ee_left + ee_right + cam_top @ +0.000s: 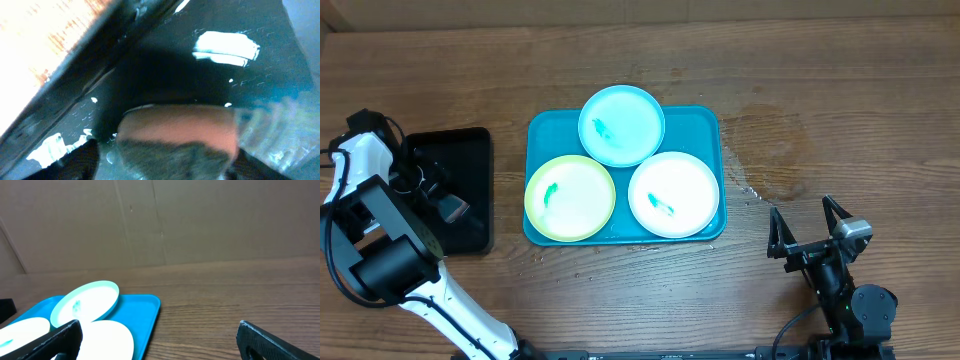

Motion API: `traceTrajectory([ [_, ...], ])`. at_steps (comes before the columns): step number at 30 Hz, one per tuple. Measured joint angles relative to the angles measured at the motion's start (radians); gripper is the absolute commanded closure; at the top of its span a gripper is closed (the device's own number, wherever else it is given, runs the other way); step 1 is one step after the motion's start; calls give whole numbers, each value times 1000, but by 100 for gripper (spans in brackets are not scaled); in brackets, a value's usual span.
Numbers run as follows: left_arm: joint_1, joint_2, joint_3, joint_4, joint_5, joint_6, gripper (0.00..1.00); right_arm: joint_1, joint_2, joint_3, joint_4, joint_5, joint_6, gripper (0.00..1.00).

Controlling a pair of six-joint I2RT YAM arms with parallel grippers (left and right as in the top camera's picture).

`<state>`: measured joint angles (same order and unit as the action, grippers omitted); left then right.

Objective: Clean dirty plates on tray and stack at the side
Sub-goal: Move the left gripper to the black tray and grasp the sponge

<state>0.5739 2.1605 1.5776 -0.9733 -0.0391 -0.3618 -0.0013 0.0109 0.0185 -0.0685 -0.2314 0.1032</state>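
Three plates (673,193) on tray (701,124) mid frame, right gripper (800,208) apart lower right, left gripper (450,208) at black tray (462,150), grip unclear

Bench: brown wood-grain bench (620,300), which I see under everything from overhead.
Centre: large teal-blue rectangular plastic tray (706,128), flat on the bench.
Left: smaller black rectangular tray (470,146), also flat, near the teal one with a strip of wood between.
Right: darker damp-looking patch (765,150) on the wood, beside the teal tray's rim.
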Motion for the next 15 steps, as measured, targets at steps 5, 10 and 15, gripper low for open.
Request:
traceTrajectory([
  [5, -4, 2, 0, 21, 10, 5, 96, 0, 0, 0, 0, 0, 0, 0],
  [10, -4, 2, 2, -3, 4, 18, 0, 0, 0, 0, 0, 0, 0, 0],
  [15, 6, 2, 2, -69, 27, 20, 0, 0, 0, 0, 0, 0, 1, 0],
])
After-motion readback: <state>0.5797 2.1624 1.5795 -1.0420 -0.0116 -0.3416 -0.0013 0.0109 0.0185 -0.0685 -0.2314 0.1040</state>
